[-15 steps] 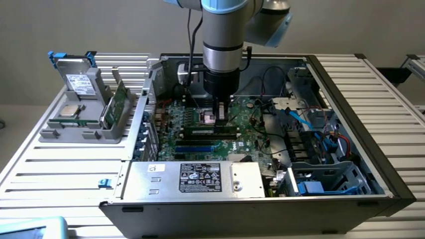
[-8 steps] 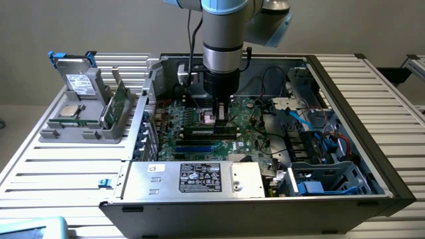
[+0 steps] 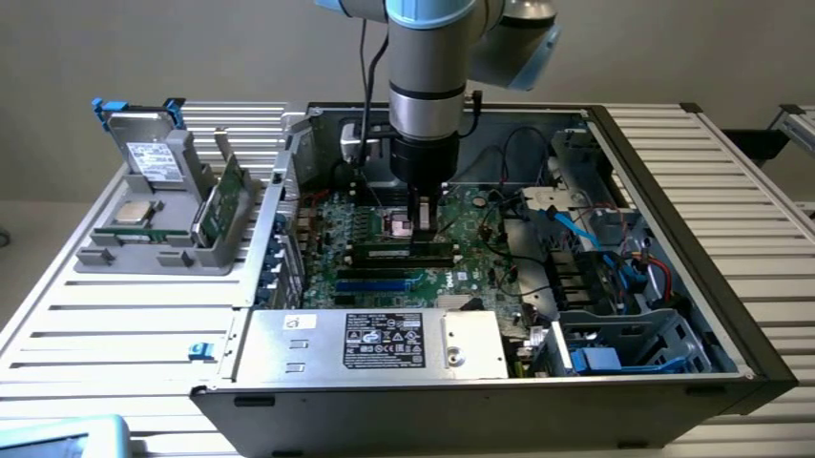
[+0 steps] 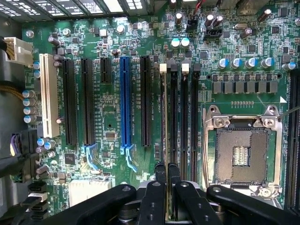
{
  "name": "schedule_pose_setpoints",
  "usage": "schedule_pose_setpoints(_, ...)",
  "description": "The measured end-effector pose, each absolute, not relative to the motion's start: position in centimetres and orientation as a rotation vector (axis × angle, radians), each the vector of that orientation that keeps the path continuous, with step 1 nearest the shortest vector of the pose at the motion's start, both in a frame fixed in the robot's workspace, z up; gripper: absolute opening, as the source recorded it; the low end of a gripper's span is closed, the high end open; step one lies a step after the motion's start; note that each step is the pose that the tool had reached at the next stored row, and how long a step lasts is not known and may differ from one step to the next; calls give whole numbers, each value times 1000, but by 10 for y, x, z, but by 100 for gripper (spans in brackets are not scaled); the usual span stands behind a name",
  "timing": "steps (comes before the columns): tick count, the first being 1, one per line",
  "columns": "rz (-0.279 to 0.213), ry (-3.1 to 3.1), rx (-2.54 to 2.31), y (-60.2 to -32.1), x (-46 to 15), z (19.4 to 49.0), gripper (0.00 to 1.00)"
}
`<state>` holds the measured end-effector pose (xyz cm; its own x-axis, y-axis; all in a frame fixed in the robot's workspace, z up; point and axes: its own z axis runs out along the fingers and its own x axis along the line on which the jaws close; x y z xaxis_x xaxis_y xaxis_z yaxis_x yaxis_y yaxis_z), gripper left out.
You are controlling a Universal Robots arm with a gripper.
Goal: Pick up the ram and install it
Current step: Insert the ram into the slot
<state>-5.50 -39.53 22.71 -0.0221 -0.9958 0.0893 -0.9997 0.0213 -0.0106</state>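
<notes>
Insp. note. The gripper (image 4: pixel 167 165) is found closed on the ram (image 4: pixel 164 112), which is pinched between both fingers. In the exterior view the arm (image 3: pixel 427 86) is held low inside the PC case (image 3: pixel 662 191), over the motherboard (image 4: pixel 112 150).

The ram is lined up along the DIMM slot nearest the long black expansion slot (image 4: pixel 146 101), beside the empty DIMM slots (image 4: pixel 174 117). Whether it is fully seated cannot be told.

Rec. for the step in hand:
- The stick should be kept vertical and parallel to the slot, with the notch matched to the key.
- Pressure should be applied evenly, straight down.
- The white end latch (image 4: pixel 162 67) should be watched for engagement.
- Sideways load is to be avoided, as bending is judged likely.

Appearance: the ram is seen edge-on as a long, thin, pale strip. Its chips are not discernible from this angle. The CPU socket (image 4: pixel 241 152) is noted empty.
</notes>
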Motion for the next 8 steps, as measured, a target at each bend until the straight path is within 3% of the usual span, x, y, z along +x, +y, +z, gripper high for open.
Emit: schedule_pose_setpoints(8,106,-2211,2150,-397,-55,227,14)
